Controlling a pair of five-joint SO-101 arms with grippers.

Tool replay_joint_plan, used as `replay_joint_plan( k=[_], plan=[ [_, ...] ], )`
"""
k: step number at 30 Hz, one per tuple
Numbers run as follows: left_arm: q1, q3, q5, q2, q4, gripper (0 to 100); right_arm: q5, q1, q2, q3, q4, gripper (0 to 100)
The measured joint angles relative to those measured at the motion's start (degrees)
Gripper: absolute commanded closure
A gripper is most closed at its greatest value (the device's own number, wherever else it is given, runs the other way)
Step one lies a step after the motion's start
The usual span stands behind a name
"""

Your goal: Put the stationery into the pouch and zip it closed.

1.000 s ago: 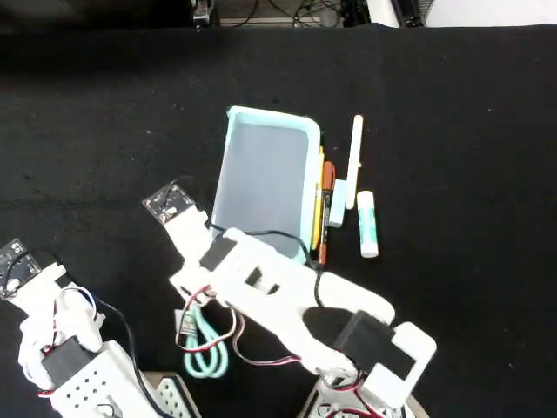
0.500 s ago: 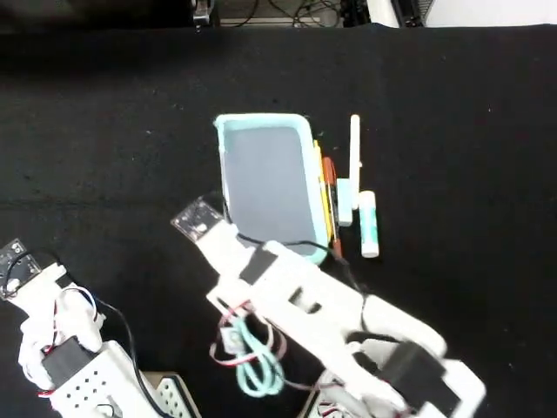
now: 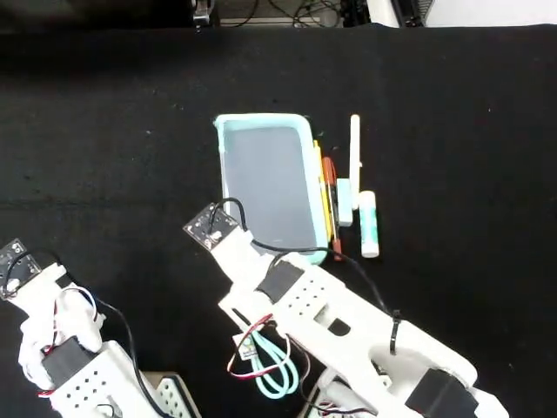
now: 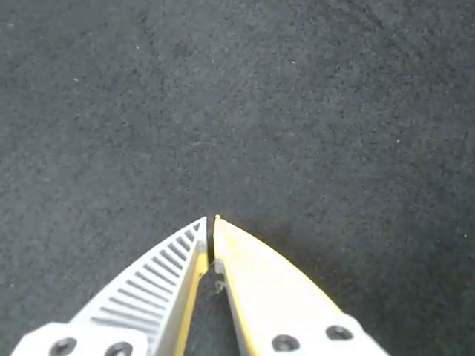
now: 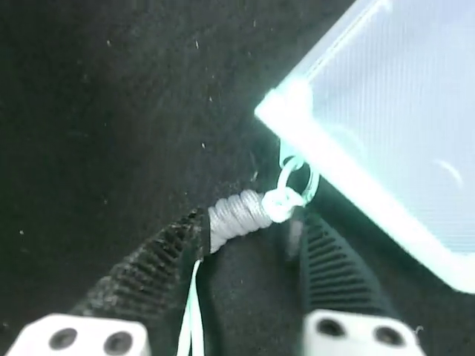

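Observation:
The mint-edged pouch (image 3: 270, 183) lies flat mid-table with its grey face up. Along its right edge lie thin yellow and orange pens (image 3: 328, 205), then a white pen (image 3: 354, 152) and a glue stick (image 3: 368, 225). My right arm (image 3: 331, 313) comes in from the front, its gripper at the pouch's near edge. In the right wrist view, my right gripper (image 5: 249, 219) is open around the grey knot of the zipper pull cord (image 5: 241, 211), at the pouch's corner (image 5: 297, 104). My left gripper (image 4: 210, 220) is shut on nothing over bare black cloth.
A loop of mint cord (image 3: 271, 370) hangs under the right arm near the front edge. My left arm (image 3: 48, 335) sits folded at the front left corner. Black cloth covers the table (image 3: 104, 131), with open room left and right of the pouch.
The pouch shifted a little to the left and turned squarer to the table. My right arm swung back toward the front right, taking the mint cord loop with it. The left arm kept still.

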Motion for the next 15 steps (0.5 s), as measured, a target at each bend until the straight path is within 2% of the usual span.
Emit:
replay_joint_plan(
  k=[2, 6, 10, 15],
  plan=[
    [0.00, 0.00, 0.00, 0.00, 0.00, 96, 0.00, 0.00, 0.00, 0.00, 0.35, 67.3],
    [0.00, 0.00, 0.00, 0.00, 0.00, 96, 0.00, 0.18, 0.00, 0.53, 0.35, 75.9],
    [-0.09, 0.00, 0.00, 0.00, 0.00, 96, 0.00, 4.31, 0.09, 0.53, 0.18, 83.8],
    [-0.18, 0.00, 0.00, 0.00, 0.00, 96, 1.76, 8.09, 7.03, 0.35, -2.73, 79.9]
  ],
)
